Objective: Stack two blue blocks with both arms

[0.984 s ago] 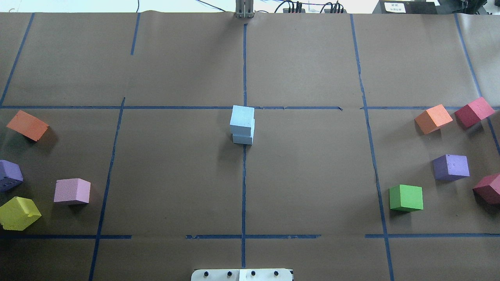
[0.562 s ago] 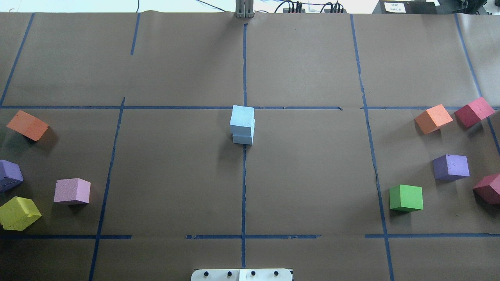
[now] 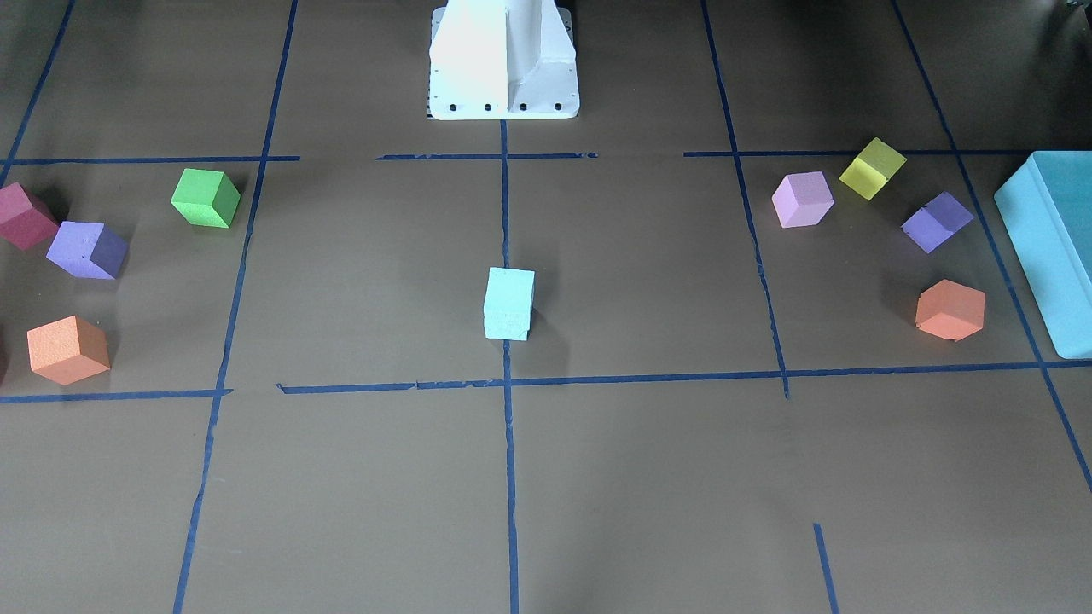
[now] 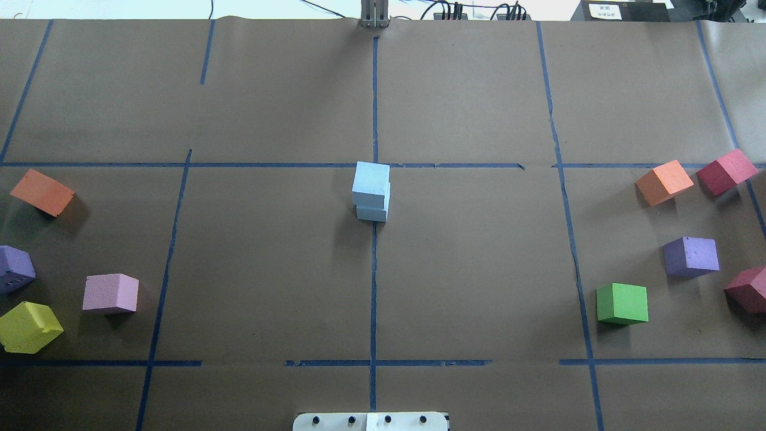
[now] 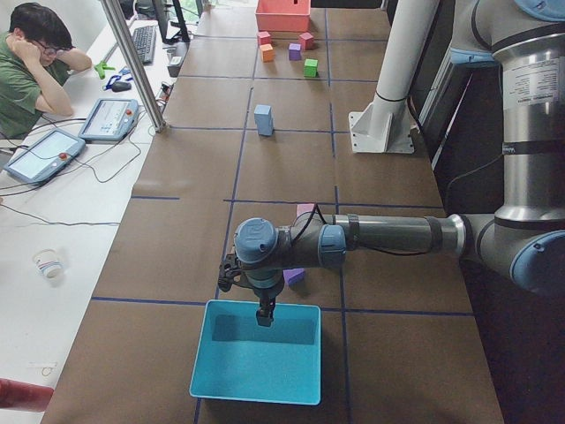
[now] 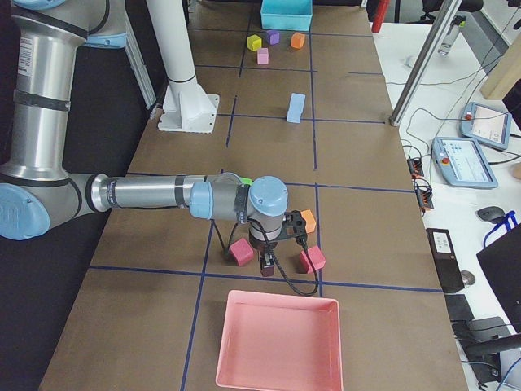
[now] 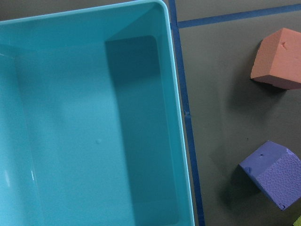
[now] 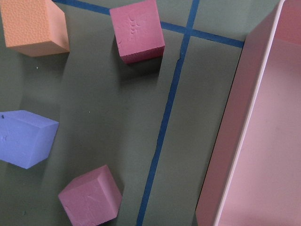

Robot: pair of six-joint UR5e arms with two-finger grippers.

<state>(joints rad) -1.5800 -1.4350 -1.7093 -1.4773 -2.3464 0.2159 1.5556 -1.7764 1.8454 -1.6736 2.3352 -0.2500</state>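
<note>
The two pale blue blocks stand stacked at the table's centre on the blue tape line: the upper block [image 4: 371, 178] sits on the lower block [image 4: 372, 213], slightly offset. The stack also shows in the front view [image 3: 509, 303] and in both side views [image 5: 263, 119] [image 6: 296, 107]. Neither gripper touches it. My left gripper [image 5: 263, 315] hangs over the near rim of the teal box at the table's left end. My right gripper [image 6: 267, 265] hangs near two crimson cubes at the right end. Whether either is open or shut, I cannot tell.
The teal box [image 3: 1054, 247] stands at the left end, a pink tray [image 6: 281, 342] at the right end. Orange, purple, pink and yellow cubes [image 4: 111, 293] lie on the left, orange, crimson, purple and green cubes [image 4: 622, 303] on the right. A white pedestal [image 3: 503, 60] stands at the base.
</note>
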